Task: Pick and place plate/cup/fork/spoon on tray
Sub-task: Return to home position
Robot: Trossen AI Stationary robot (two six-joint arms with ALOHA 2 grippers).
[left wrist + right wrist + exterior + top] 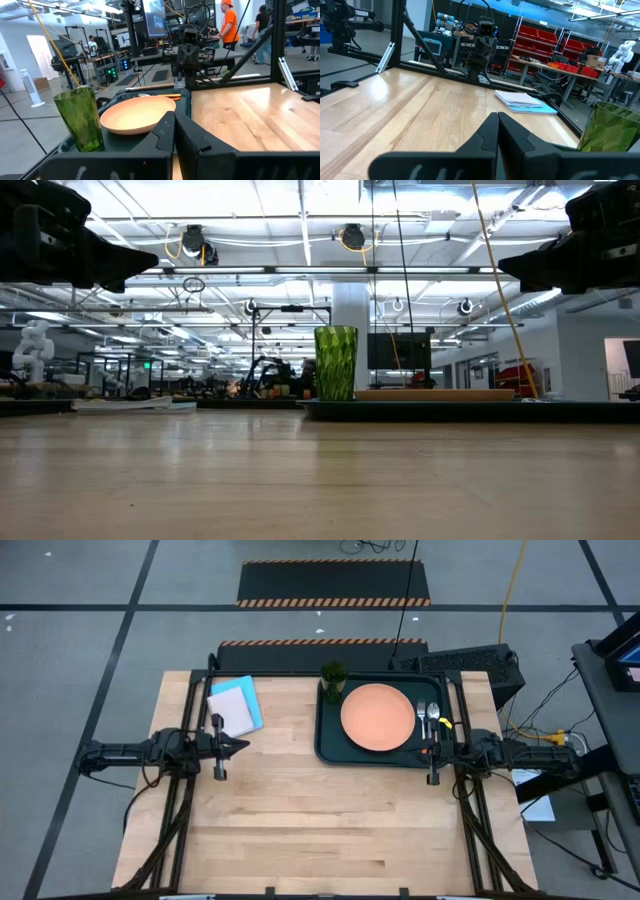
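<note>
The tray (328, 745) lies at the far right part of the worktop (320, 830), and all four tableware pieces sit in it. The plate (377, 717) fills the tray's middle. The cup (333, 675) stands upright in the far corner on the side toward the left arm, just beside the plate. The fork (422, 716) and the spoon (433, 718) lie side by side along the tray's right edge, silver ends toward the far side.

Only the high view shows the fork and spoon as two separate pieces; in the left wrist view they appear merely as thin orange handles and a silver end past the plate's (135, 115) far rim. The low view hides the cutlery entirely, showing the cup (335, 363) rising above the tray's (470, 410) rim and the plate (435, 394) as a thin edge. The right wrist view catches only the cup (611, 126) and a blue-and-white notepad (524, 101).

The left end effector (240, 746) hovers over the worktop's left side near the notepad (235, 706), fingers pressed together with nothing between them. The right end effector (428, 750) is held at the tray's near right corner, fingers likewise closed on nothing. Both arms reach in horizontally from the worktop's sides.
</note>
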